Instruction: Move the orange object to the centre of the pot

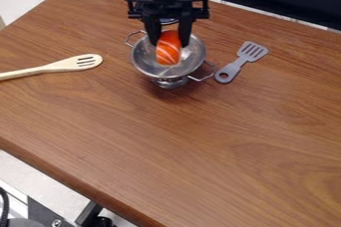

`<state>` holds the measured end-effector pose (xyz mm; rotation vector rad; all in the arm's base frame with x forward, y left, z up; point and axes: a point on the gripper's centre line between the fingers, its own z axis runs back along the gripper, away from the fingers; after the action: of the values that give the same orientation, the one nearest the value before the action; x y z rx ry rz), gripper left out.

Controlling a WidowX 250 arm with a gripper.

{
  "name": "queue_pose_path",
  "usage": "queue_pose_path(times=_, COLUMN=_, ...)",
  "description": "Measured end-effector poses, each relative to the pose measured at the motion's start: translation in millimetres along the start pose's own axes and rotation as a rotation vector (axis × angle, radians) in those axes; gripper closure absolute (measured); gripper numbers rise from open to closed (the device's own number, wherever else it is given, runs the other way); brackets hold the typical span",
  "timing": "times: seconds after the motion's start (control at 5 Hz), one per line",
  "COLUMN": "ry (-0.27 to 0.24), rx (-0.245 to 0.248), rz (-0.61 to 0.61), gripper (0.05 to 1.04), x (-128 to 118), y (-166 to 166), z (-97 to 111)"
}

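1. Here's the claw (170, 41), hanging down over the bowl-shaped metal pot (142, 60), its two fingers clamped on the orange object, one to each side!
2. And the orange object (168, 54), striped with pale lines, points downward from that grip, lined up with the pot's opening and looking close to its middle. Whether its lower end touches the metal, I can't tell from this angle.
3. The pot sits upright on its small round foot, a wire handle sticking out on either side.
4. So where do we stand? The grasp is made, the object is at the pot, and by my reading the job is nearly there. What's left: lower it if there's any gap, ease the grip apart, lift clear and leave it resting centrally. It's not released yet!
5. Out wide on the brown desk (200, 146), the grey slotted spatula (250, 53) lies just beside the pot's right-hand handle in the view, while the pale slotted spoon (77, 63) lies off to the view's left, apart from the pot.
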<state>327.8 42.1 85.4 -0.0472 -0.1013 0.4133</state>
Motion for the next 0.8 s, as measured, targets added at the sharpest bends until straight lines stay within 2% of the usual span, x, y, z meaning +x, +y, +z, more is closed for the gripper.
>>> queue_pose_path(times=0.2, ry=0.013, rx=0.009, rz=-0.002, gripper=0.557, x=-2.0, y=-4.9, z=-7.1)
queue_pose_path(times=0.4, ry=0.003, rx=0.028, rz=0.002, gripper=0.506, x=-2.2, y=-5.3, z=-9.0)
queue_pose_path(times=0.6, ry=0.005, rx=0.031, rz=-0.022, gripper=0.21, x=-2.6, y=-4.8, z=-8.9)
queue_pose_path(times=0.8, ry=0.041, rx=0.016, rz=-0.014, gripper=0.079, x=-4.8, y=-1.6, z=-6.1)
